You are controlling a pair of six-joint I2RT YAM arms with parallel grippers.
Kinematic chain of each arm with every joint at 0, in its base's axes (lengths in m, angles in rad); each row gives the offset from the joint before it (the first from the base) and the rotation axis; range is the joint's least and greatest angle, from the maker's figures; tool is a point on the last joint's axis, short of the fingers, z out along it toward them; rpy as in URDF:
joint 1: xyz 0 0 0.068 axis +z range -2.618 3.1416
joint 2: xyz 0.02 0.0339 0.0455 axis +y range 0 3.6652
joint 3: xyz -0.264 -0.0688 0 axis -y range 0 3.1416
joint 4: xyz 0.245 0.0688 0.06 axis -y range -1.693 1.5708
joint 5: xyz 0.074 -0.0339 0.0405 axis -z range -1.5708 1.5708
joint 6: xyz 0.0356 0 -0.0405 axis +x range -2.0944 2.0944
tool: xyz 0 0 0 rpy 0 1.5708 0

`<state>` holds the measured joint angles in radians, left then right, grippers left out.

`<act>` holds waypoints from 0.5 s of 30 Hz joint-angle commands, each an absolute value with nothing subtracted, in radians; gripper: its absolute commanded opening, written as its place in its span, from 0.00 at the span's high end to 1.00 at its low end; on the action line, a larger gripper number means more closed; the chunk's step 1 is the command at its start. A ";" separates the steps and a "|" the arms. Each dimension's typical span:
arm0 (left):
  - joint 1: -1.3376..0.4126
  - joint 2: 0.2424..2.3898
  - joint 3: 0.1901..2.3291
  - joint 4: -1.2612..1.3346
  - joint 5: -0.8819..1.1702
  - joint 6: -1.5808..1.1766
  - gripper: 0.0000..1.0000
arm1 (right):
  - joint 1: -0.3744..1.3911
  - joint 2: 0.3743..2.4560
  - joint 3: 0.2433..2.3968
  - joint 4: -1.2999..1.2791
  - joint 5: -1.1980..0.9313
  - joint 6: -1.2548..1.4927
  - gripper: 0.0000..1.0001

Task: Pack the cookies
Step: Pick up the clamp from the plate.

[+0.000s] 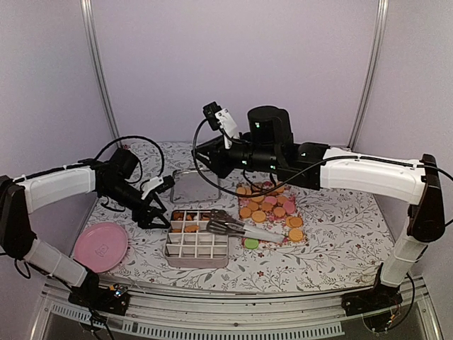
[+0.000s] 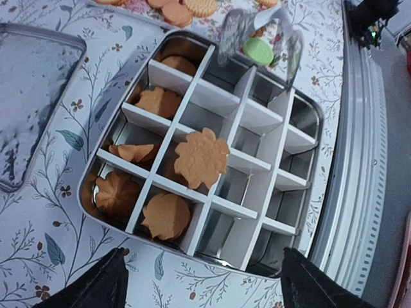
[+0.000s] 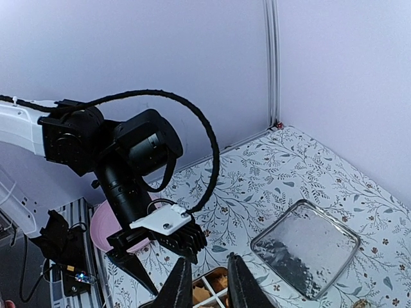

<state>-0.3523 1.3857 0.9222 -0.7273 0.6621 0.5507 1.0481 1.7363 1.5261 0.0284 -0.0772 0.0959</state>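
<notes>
The cookies [image 1: 269,207] lie in a loose heap on the flowered cloth, mostly orange-tan, some pink, with one green cookie [image 1: 250,243] at the near edge. A metal box with white dividers [image 1: 197,261] holds several orange cookies [image 2: 166,215] in its back cells, and one flower-shaped cookie [image 2: 201,157] rests on top of the dividers. My left gripper [image 2: 202,282] is wide open and empty at the box's left side [image 1: 154,214]. My right gripper [image 3: 209,260] hovers high behind the box [image 1: 201,157], its jaws a little apart with nothing between them.
Metal tongs [image 1: 233,227] lie across the box's right edge and show blurred in the left wrist view [image 2: 257,32]. The box's lid [image 1: 191,185] lies flat behind the box. A big pink plate [image 1: 101,246] sits at the near left. Metal rails run along the table's front edge.
</notes>
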 commanded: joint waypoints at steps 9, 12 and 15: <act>-0.439 1.488 0.956 -0.624 0.483 0.559 0.20 | 1.033 1.658 1.378 -0.077 0.072 0.152 0.77; -0.463 1.505 0.969 -0.595 0.454 0.535 0.20 | 1.014 1.611 1.296 -0.122 0.102 0.178 0.75; -0.491 1.515 0.979 -0.571 0.439 0.518 0.18 | 1.003 1.556 1.220 -0.153 0.124 0.193 0.74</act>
<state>-0.4511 1.4956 0.9482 -0.6266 0.4774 0.5426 1.0237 1.6455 1.2907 -0.0834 0.0597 0.1547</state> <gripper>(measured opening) 0.805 0.254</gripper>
